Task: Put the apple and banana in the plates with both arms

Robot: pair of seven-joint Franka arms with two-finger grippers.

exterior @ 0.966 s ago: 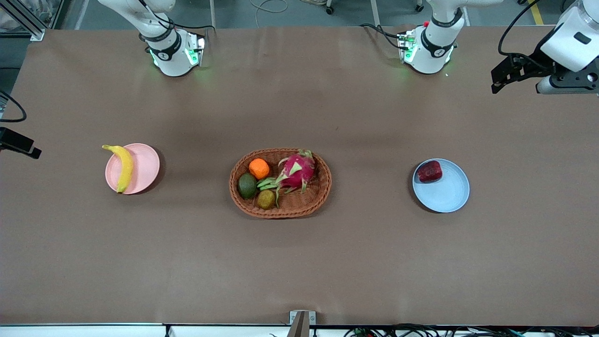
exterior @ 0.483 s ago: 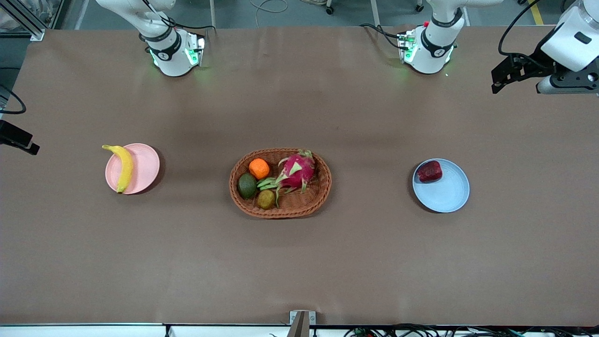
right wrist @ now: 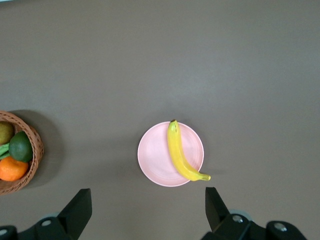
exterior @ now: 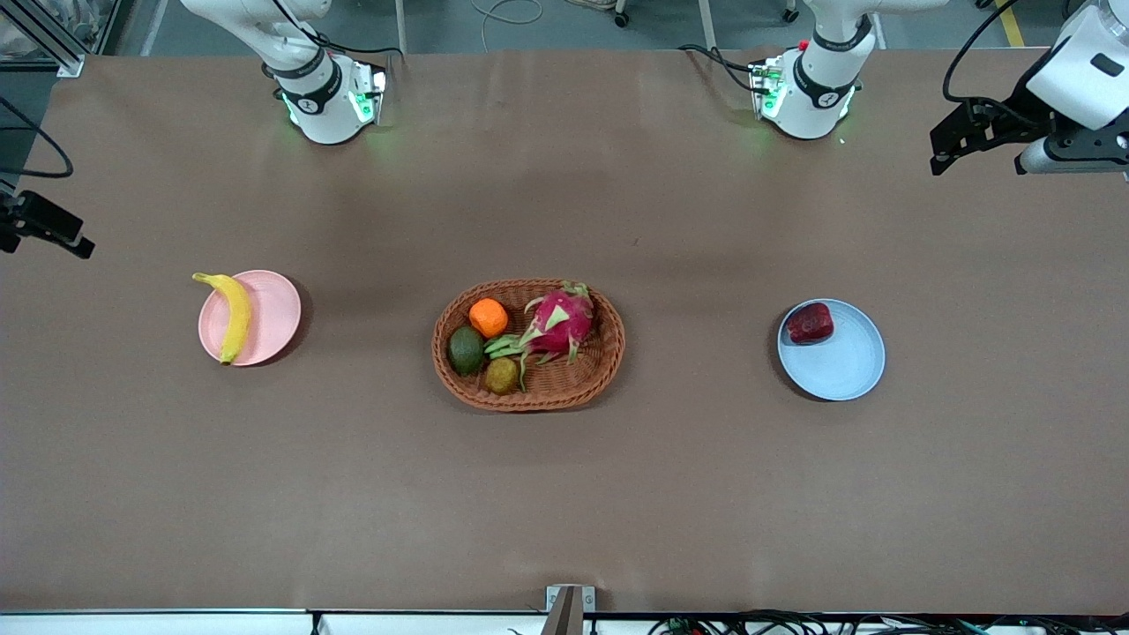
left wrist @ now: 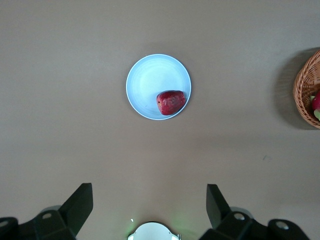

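Holding one fruit each: two plates (exterior: 269,309)

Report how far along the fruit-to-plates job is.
Done: the banana lies on the pink plate and the apple sits in the blue plate. In hand: nothing; the left pincer and right pincer are open, high over their plates. Left: nothing visible.

No text, label, brand, number or sign can be read anywhere in these views. A small dark mark sits on each arm's base (exterior: 309,101), but it is too small to make out.
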